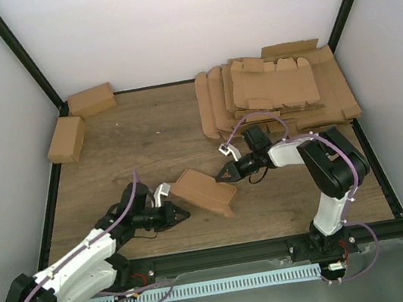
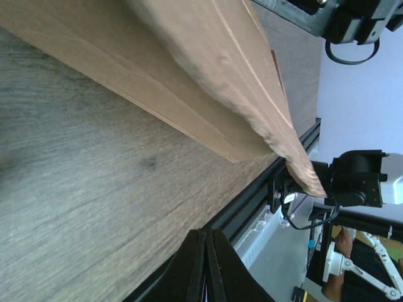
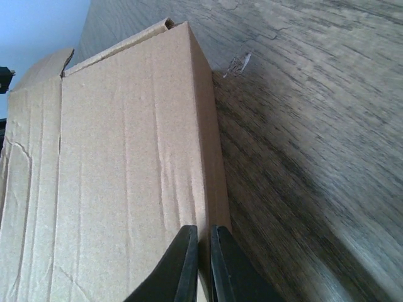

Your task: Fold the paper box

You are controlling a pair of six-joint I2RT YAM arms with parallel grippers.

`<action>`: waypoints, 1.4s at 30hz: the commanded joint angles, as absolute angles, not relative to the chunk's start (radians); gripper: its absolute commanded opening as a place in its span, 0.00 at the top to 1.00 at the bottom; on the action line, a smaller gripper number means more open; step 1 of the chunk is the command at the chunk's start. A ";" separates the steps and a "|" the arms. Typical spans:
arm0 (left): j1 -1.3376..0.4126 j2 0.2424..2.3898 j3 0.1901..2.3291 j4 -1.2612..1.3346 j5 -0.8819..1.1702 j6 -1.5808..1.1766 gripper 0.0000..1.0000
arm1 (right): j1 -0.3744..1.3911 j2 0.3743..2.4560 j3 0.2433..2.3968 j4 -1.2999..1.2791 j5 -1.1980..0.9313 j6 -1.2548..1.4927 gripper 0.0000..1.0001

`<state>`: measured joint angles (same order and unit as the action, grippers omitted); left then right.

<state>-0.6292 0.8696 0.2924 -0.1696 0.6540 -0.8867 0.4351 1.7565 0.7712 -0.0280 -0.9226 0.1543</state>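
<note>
**Paper box** (image 1: 204, 191): brown cardboard, oblong, largely formed. It lies slanted on the table (image 1: 132, 147), near the front middle, between the two arms. In the right wrist view a flap at its far end curls loose.

**Left jaws:** pressed together with nothing between them, low over the table just beside the box's near-left side, carried by the left arm (image 1: 87, 253).

**Right jaws:** drawn to a narrow slit at the edge of the box's far long side, carried by the right arm (image 1: 327, 169). Contact with the card cannot be told.

**Finished boxes** (image 1: 91, 100): two, in the far-left corner.

**Flat blanks** (image 1: 276, 89): an overlapping stack, far right.
</note>
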 commanded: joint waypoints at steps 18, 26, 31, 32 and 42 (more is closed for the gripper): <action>-0.658 1.230 0.352 0.345 0.419 -0.864 0.96 | 0.380 1.809 0.837 -0.100 -0.867 0.125 0.85; -0.684 1.384 0.436 0.380 0.461 -0.850 0.96 | 0.391 1.772 0.857 -0.131 -0.817 0.129 0.81; -0.713 1.418 0.475 0.367 0.445 -0.841 0.96 | 0.428 1.749 0.855 -0.147 -0.781 0.138 0.80; -0.720 1.427 0.487 0.354 0.445 -0.836 0.96 | 0.441 1.745 0.854 -0.150 -0.773 0.139 0.80; -0.794 1.452 0.549 0.222 0.396 -0.819 0.96 | 0.549 1.692 0.835 -0.203 -0.647 0.147 0.79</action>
<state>-0.7670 1.4502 0.5213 0.2695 0.4240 -0.8444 0.5030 1.7466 0.8242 -0.1715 -0.6956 0.1432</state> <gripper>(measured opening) 0.041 0.213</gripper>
